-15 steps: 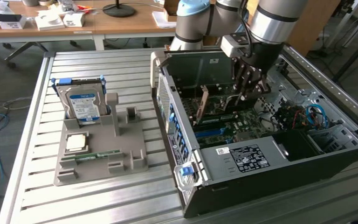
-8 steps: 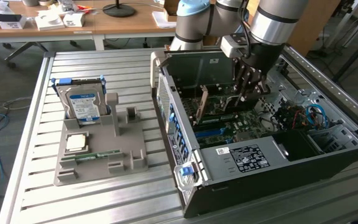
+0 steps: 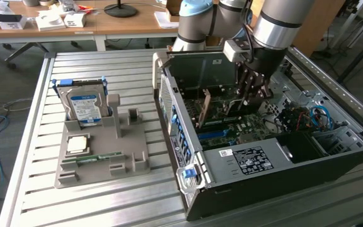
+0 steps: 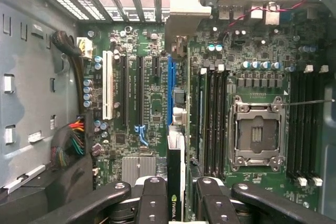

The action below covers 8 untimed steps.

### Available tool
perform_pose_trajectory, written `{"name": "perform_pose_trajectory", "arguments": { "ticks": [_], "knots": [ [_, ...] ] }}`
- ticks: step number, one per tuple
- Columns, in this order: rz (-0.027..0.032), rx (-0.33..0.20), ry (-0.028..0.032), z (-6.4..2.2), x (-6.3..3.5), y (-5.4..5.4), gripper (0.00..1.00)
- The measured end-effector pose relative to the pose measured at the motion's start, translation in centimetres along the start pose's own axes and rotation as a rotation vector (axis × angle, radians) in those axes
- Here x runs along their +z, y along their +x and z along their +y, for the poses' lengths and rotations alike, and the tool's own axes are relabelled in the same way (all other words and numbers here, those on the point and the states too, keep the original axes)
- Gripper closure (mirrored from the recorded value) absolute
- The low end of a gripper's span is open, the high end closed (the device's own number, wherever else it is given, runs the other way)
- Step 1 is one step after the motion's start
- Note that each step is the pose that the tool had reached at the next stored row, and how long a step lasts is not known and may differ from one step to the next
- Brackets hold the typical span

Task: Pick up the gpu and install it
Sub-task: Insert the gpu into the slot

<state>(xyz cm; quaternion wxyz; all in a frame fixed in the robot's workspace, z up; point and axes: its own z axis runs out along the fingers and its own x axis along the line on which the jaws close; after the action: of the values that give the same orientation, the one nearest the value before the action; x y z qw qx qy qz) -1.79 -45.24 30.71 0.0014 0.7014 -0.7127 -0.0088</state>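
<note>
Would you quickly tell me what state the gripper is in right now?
Gripper: closed on the gpu, holding it edge-on above the motherboard.

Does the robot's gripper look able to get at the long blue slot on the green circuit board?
Probably yes. The gripper, shut on the thin dark gpu card, sits inside the open black computer case, roughly lined up with the long blue slot; nothing visible lies between.
</note>
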Motion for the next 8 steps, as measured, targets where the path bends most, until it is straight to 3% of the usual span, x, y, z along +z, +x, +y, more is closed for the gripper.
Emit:
{"name": "perform_pose_trajectory", "arguments": {
  "ticks": [8],
  "knots": [
    [0.0001,0.000,0.0002,0.22,0.12,0.14,0.74]
  ]
}}
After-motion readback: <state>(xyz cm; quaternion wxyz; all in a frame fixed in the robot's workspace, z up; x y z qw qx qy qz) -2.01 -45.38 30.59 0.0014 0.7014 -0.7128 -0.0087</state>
